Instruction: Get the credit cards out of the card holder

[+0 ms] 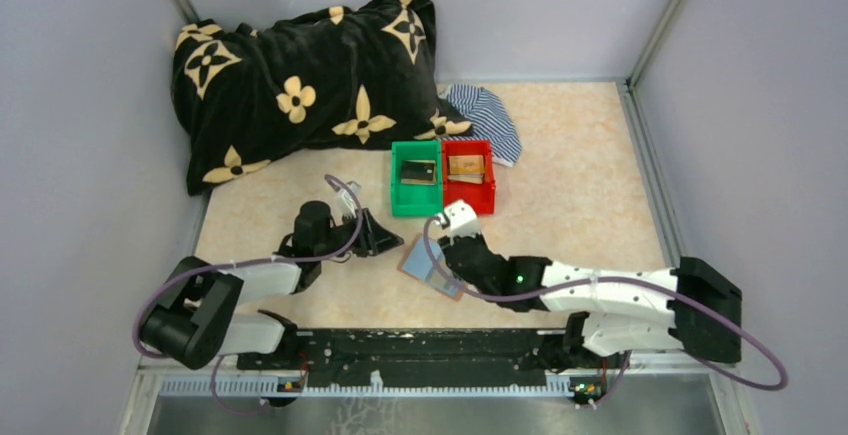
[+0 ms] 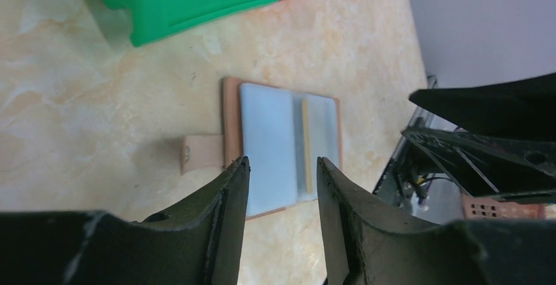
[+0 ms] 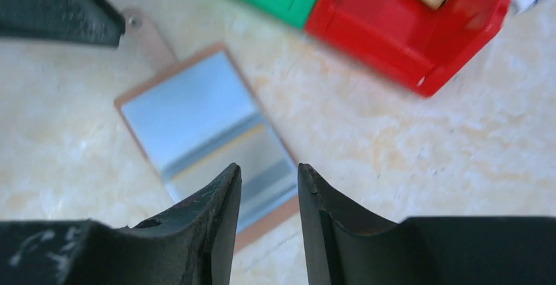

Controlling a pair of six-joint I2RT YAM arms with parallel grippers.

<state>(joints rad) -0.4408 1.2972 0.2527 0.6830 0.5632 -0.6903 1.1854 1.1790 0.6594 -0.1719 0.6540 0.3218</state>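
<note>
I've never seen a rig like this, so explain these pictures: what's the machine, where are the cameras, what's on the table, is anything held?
It's two robot arms bolted at the table's near edge, each ending in a two-finger claw. The wide picture comes from a camera overhead; the other two come from wrist cameras, looking past the left claw and right claw. An opened card holder lies on the table between them. A green bin and red bin hold what look like cards. Behind lie a black flowered blanket and striped cloth. Both claws are open, holding nothing.
</note>
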